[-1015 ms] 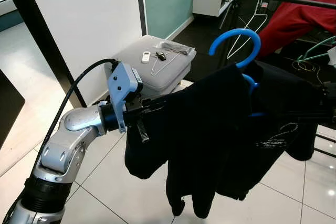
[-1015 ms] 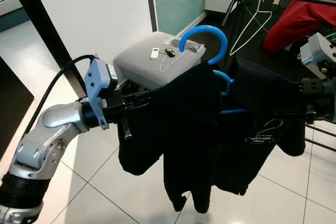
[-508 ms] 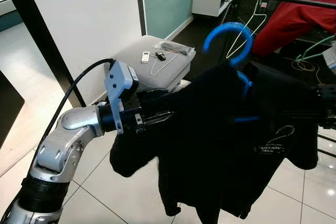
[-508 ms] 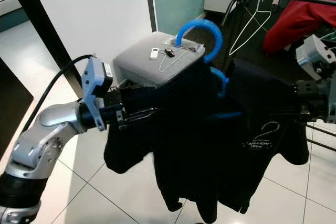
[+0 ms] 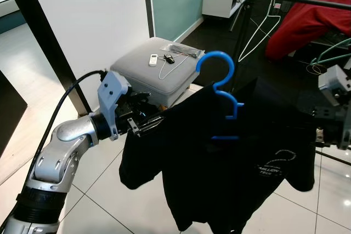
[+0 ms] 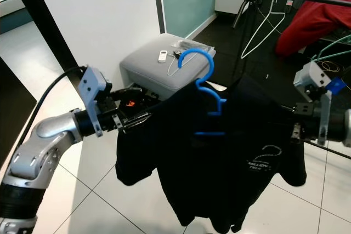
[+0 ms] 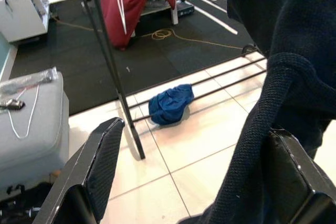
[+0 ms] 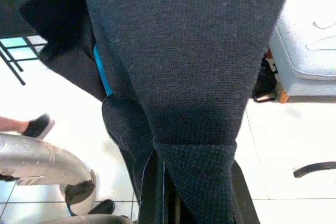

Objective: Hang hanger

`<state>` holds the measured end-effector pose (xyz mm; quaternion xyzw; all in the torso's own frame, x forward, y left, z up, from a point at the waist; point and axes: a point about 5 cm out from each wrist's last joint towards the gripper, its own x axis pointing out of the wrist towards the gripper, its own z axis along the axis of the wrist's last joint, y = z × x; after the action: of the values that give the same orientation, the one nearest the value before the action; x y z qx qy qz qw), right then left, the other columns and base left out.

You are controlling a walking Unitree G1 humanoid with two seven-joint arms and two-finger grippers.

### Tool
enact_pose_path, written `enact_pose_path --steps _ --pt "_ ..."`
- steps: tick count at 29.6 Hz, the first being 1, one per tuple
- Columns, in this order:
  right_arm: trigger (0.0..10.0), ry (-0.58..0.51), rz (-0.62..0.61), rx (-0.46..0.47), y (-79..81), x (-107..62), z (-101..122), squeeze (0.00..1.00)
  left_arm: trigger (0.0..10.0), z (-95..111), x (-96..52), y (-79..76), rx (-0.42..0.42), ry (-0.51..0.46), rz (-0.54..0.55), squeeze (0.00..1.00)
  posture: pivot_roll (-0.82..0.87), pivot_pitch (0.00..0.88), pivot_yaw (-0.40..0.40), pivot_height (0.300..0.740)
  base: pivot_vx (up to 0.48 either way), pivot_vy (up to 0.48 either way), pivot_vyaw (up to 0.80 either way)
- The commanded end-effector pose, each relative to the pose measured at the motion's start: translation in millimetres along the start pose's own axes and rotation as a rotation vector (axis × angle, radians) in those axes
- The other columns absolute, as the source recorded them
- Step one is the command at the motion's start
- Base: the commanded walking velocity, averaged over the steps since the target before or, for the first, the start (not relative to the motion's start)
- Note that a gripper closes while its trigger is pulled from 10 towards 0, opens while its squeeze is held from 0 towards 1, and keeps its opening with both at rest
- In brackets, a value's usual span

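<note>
A blue plastic hanger (image 5: 225, 137) carries a black T-shirt (image 5: 219, 184) with small white print, held up in mid-air between my two arms. Its hook (image 5: 215, 53) points up, free of any rail. My left gripper (image 5: 149, 123) is at the shirt's left shoulder; in the left wrist view its fingers (image 7: 100, 166) stand wide apart and open, with the cloth draped over one of them. My right gripper (image 6: 299, 127) is at the shirt's right shoulder, shut on a fold of the black knit (image 8: 194, 103). The black rack rail (image 5: 307, 1) runs behind, at the upper right.
A white wire hanger (image 5: 263, 23) hangs on the rack, and a red garment (image 5: 307, 20) lies draped over furniture behind it. A grey ottoman (image 5: 159, 72) with small items stands against the white wall. A blue cloth (image 7: 170, 103) lies on the tiles by the rack's base. A person's foot (image 8: 31, 125) is nearby.
The hanger and shirt have sunk and moved away from the camera, and the shirt is now spread wider. My left gripper has drawn back to the left, and my right gripper has come into sight.
</note>
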<state>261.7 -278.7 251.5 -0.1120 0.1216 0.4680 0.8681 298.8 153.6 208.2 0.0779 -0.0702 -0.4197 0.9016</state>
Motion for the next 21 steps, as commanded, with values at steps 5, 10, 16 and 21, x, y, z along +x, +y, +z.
enact_pose_path --steps 5,10,16,21 --pt "0.0 -0.033 -0.002 -0.010 3.6 1.1 2 0.00 10.0 -7 -7.2 6.1 0.011 0.024 0.047 1.00 -0.16 0.077 0.040 0.740 0.000 0.000 0.00" --pt "0.0 -0.024 0.009 -0.001 8.1 1.2 -4 0.00 10.0 -7 -11.1 12.1 0.022 0.020 0.080 1.00 -0.16 0.079 0.038 0.740 0.000 0.000 0.00" --pt "0.0 0.108 0.090 -0.070 19.6 1.1 -10 0.00 10.0 5 -11.8 -11.8 -0.060 -0.023 -0.153 0.00 -0.16 0.081 0.040 0.740 0.000 0.000 0.00" --pt "0.0 0.122 0.029 -0.148 13.9 9.2 -5 0.00 10.0 11 -20.2 -63.1 -0.184 0.004 -0.592 0.00 -0.16 0.081 0.042 0.740 0.000 0.000 0.00"
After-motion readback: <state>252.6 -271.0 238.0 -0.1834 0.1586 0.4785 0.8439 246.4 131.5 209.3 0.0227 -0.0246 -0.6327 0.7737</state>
